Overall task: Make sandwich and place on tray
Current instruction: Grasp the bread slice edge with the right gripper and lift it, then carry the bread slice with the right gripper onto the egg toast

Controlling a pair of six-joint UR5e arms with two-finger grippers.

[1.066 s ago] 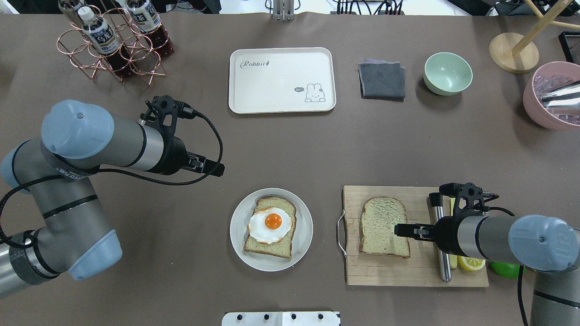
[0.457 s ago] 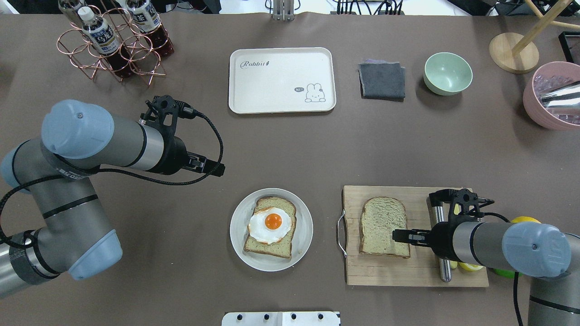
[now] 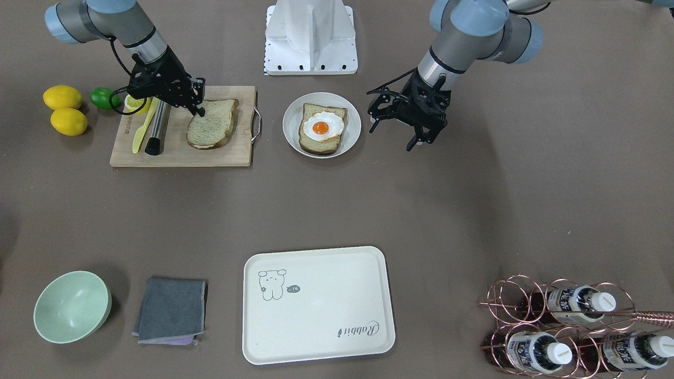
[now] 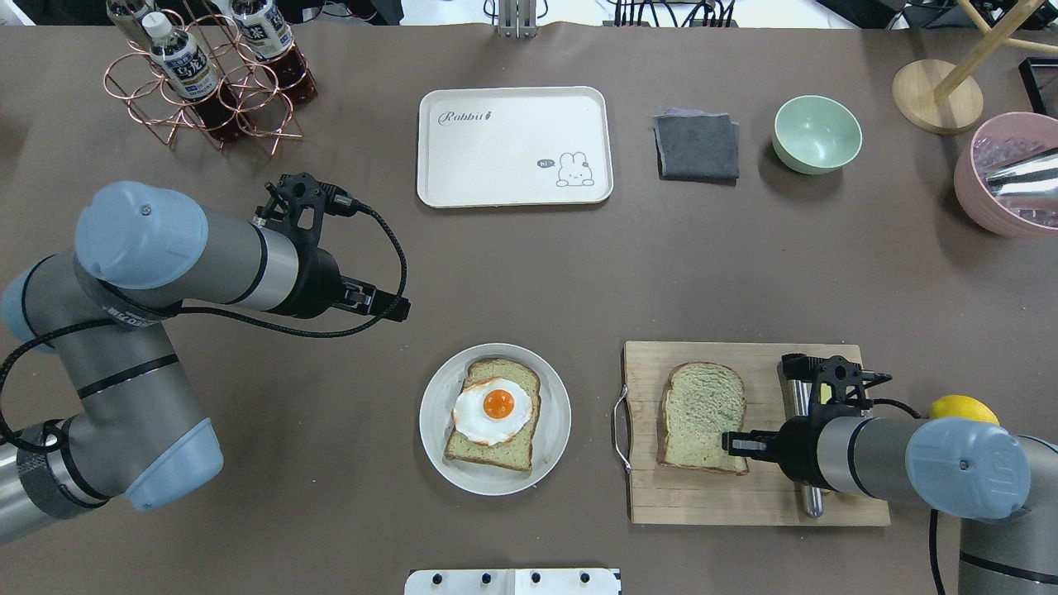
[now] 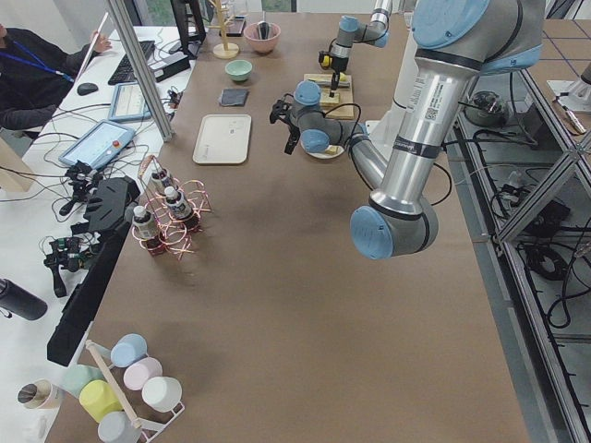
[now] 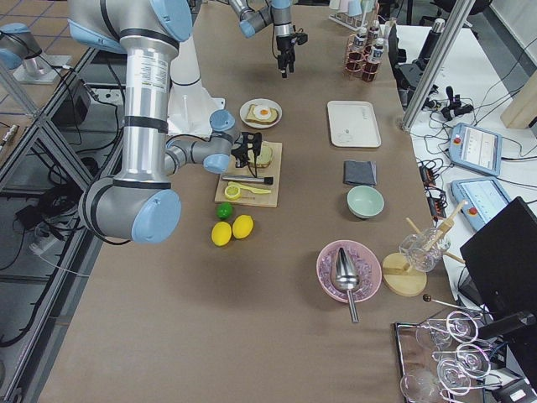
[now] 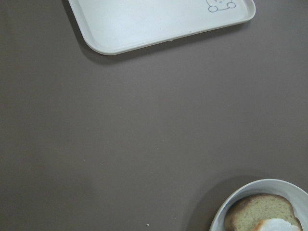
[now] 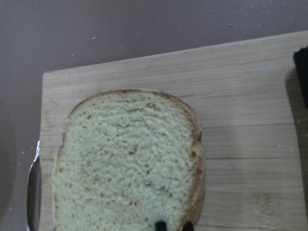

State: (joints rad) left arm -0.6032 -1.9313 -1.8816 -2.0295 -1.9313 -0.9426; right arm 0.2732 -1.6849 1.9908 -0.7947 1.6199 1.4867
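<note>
One bread slice with a fried egg point(image 4: 493, 409) on it lies on a round white plate point(image 4: 431, 413). A plain bread slice point(image 4: 701, 413) lies on the wooden cutting board point(image 4: 760, 496); it fills the right wrist view point(image 8: 125, 159). My right gripper point(image 4: 731, 444) has its fingers close together, and the fingertips point(image 8: 159, 225) touch that slice's near right corner. My left gripper point(image 4: 401, 310) is open and empty above the table, left of and beyond the plate. The cream tray point(image 4: 512, 145) with "Rabbit" script lies empty at the far middle.
A metal cylinder point(image 4: 795, 392) and a lemon half lie on the board's right part. A lemon point(image 4: 963, 407) lies beside my right arm. A grey cloth point(image 4: 697, 146), a green bowl point(image 4: 817, 132), a pink bowl point(image 4: 1004, 178) and a bottle rack point(image 4: 207, 74) stand along the far side.
My right gripper has slid along the plain slice's right side to its near corner. The slice and the board have shifted slightly toward the near edge. The left arm has not moved.
</note>
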